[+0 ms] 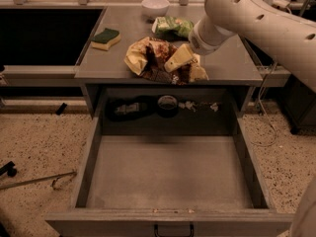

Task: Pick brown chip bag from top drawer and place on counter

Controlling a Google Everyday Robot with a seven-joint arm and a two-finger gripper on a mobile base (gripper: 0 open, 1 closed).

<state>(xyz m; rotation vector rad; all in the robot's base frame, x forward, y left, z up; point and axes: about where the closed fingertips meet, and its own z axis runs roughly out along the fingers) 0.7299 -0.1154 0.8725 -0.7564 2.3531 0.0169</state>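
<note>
Nearest, the top drawer (pixel 168 174) stands pulled out below the worktop's front edge, its floor bare and a small dark handle (pixel 173 229) on its front. Next, the brown chip bag (pixel 148 58) lies crumpled on the counter (pixel 232 63) at the middle of the front edge, with the gripper (pixel 186 69) down on its right half; whether it clamps the foil or merely rests on it cannot be told. Beyond are a sponge (pixel 105 37) near the left edge, a green chip bag (pixel 173 26) just behind, and a white bowl (pixel 155 6) at the far edge. The likely risk is that foil snagged on a lifting gripper could drag the bag over the front edge into the drawer.
</note>
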